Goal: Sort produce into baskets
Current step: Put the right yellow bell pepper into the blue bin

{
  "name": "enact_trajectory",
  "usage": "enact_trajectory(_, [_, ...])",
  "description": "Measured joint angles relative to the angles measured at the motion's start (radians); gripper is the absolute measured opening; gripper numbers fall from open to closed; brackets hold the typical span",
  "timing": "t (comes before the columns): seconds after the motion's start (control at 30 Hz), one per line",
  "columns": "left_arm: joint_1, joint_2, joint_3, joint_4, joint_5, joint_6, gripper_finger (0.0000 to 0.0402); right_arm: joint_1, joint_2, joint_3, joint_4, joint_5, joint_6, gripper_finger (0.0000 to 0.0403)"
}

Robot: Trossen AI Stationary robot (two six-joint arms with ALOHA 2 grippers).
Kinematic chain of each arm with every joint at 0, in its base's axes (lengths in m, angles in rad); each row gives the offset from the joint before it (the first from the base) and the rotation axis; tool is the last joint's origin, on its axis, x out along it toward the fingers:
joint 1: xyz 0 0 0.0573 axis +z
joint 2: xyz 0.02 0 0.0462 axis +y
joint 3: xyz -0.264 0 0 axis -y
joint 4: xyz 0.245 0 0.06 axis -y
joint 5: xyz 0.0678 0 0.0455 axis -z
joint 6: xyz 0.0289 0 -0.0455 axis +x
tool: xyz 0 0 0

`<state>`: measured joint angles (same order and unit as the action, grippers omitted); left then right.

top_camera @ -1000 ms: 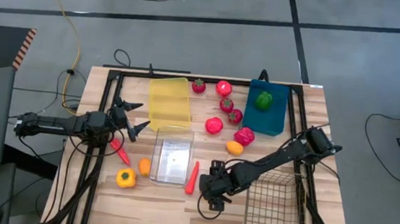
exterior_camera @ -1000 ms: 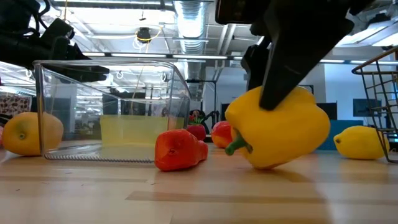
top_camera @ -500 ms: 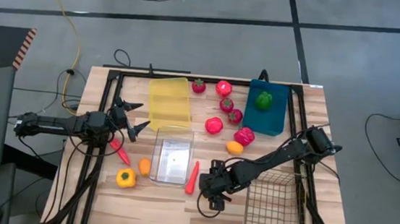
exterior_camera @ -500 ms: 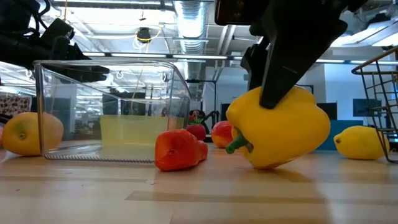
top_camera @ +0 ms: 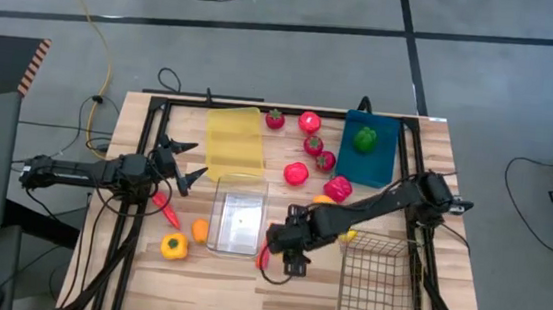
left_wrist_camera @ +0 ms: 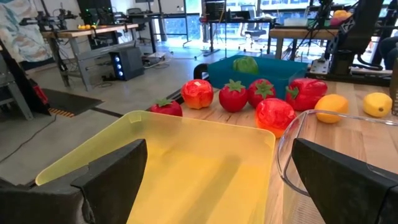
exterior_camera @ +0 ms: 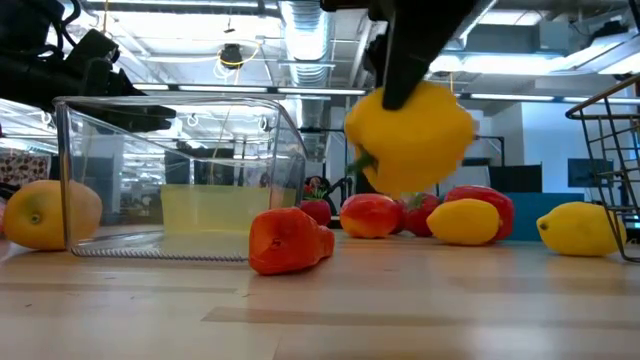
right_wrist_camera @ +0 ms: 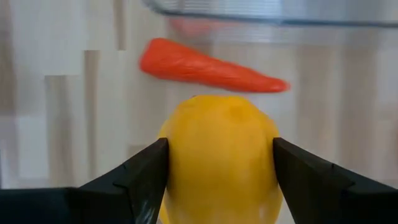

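While the yellow bell pepper (exterior_camera: 410, 137) hangs clear of the wood in the upper middle of the low view, the right gripper (right_wrist_camera: 217, 165) is clamped on its two sides, a dark finger (right_wrist_camera: 146, 174) pressed against each flank in the right wrist view. Just past it in that view lies an orange carrot (right_wrist_camera: 205, 67), flat on the table (top_camera: 245, 288); in the high view the gripper (top_camera: 284, 244) sits at lower centre, just right of the clear bin (top_camera: 238, 219) and over that carrot. Right of it, at the lower right, stands the wire-mesh basket (top_camera: 377, 289). At centre right a red pepper (top_camera: 337, 188) lies near a red tomato (top_camera: 296, 173), and the blue bin (top_camera: 368, 153) above them holds a green pepper (top_camera: 364, 139). Strawberries and tomatoes (small and hard to tell apart from above) are scattered between the blue bin and the yellow bin (top_camera: 233, 141) at upper centre. At lower left a second yellow pepper (top_camera: 174, 247) and an orange fruit (top_camera: 200, 230) rest beside the clear bin. The left gripper (top_camera: 191, 164) waits at mid-left with its fingers spread wide apart, holding nothing, pointed at the yellow bin.
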<state>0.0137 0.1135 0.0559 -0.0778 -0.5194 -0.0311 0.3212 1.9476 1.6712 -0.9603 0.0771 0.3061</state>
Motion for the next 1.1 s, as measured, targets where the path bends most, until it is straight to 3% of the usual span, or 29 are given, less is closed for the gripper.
enact_trajectory(0.3, [0.0,0.0,0.0,0.0,0.0,0.0,0.0388,-0.135,-0.002,0.136,-0.271,0.058,-0.186,0.0294])
enact_trajectory(0.67, [0.0,0.0,0.0,0.0,0.0,0.0,0.0388,-0.421,-0.014,0.147,-0.523,0.117,-0.355,0.0294])
enact_trajectory(1.1, [0.0,0.0,0.0,0.0,0.0,0.0,0.0388,-0.809,-0.097,0.1,-0.614,0.183,-0.299,0.0294])
